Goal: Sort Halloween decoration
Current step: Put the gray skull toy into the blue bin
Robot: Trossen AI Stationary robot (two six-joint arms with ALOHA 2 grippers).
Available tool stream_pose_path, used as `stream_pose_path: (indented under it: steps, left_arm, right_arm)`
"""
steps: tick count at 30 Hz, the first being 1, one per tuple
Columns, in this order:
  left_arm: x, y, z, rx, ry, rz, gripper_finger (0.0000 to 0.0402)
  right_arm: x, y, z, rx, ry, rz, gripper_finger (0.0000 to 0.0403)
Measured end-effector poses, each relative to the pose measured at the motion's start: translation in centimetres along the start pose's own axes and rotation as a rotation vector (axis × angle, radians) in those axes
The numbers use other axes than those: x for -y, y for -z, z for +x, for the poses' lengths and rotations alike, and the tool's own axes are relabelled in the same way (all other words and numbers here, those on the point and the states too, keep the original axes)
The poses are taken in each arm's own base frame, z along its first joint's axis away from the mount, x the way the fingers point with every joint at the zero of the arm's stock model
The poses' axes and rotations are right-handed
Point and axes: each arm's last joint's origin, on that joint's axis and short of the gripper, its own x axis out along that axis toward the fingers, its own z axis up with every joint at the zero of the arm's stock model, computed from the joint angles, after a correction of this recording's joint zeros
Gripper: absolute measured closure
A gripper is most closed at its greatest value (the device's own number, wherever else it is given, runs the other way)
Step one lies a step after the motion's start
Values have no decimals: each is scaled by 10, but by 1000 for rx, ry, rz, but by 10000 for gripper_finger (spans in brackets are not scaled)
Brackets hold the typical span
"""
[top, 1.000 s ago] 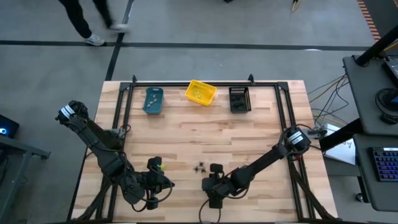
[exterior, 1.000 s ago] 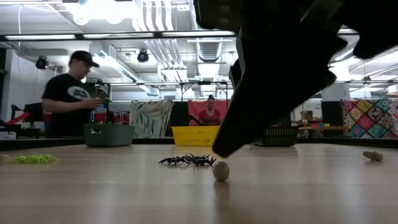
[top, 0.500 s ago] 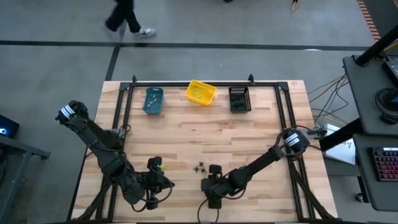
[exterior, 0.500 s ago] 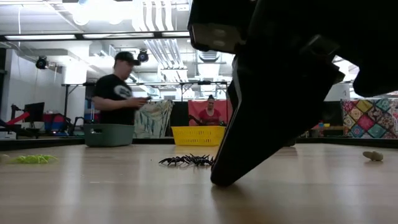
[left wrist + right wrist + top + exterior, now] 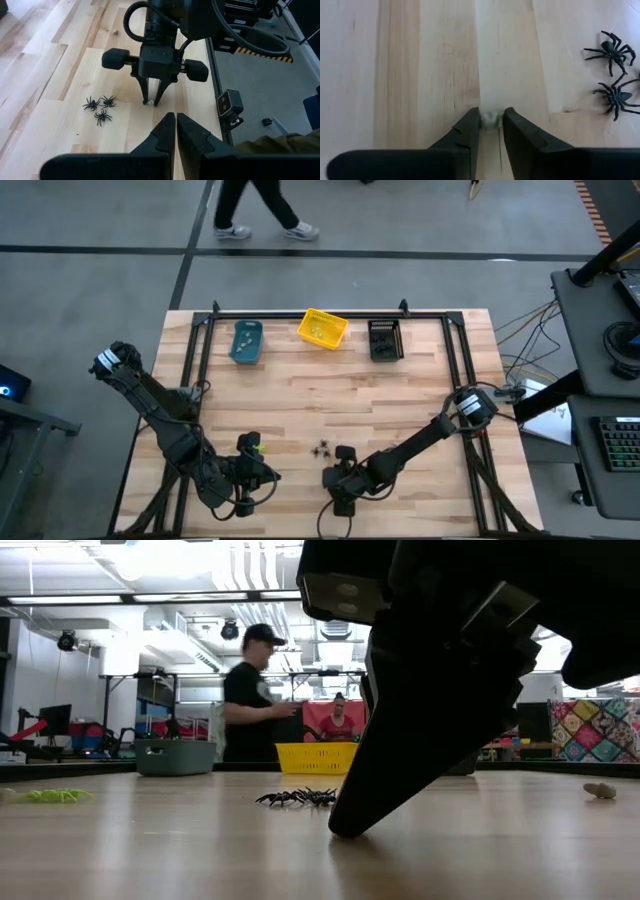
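A tiny pale Halloween decoration [image 5: 490,120] lies on the wooden table near its front edge. My right gripper [image 5: 491,125] reaches down to it and is shut on it; it also shows in the left wrist view [image 5: 151,102] and the high view [image 5: 332,477]. Three black spider decorations [image 5: 101,107] lie flat just beyond it [image 5: 321,450]. A yellow-green decoration [image 5: 256,445] lies by my left arm. My left gripper [image 5: 175,125] hovers shut and empty at the front left, pointing toward the right gripper. My right gripper pinches the pale decoration [image 5: 490,118] between its two fingertips, one on each side. The fingers [image 5: 350,820] slant down steeply from the table's right side. The decoration sits on the table top between them.
Along the far edge stand a teal bin [image 5: 246,341], a yellow bin [image 5: 322,329] and a black bin [image 5: 385,339]. Another small pale piece [image 5: 600,790] lies off toward the table's right. A person walks past beyond the far edge.
My right gripper has sunk to the table, its fingertips now down around the pale decoration, which the finger hides in the low view. The decoration has stayed where it lay. A person has walked past behind the table.
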Motion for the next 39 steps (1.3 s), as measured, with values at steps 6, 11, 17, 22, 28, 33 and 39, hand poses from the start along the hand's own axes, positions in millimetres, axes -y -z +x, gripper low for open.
stream_pose_path:
  steps: [6,11,17,22,28,33,39]
  left_arm:
    - [0,0,-1,14,-15,1,402]
    - [-5,-11,-16,54,11,-8,402]
    - [-21,-30,-50,189,-24,-26,402]
    - [-36,-42,-77,289,-51,-56,402]
    - [-49,-50,-98,369,-78,-104,402]
    - [-58,-55,-110,447,-149,-150,402]
    - [-70,-62,-128,557,-235,-219,402]
  right_arm:
    - [0,0,0,-2,1,1,354]
    - [2,-3,-3,6,-4,9,363]
    - [13,-11,-6,11,6,34,364]
    - [20,-21,-6,36,15,55,364]
    - [29,-44,-13,109,-2,103,364]
    - [48,-77,-20,203,-8,160,364]
    - [95,-125,-35,322,32,172,364]
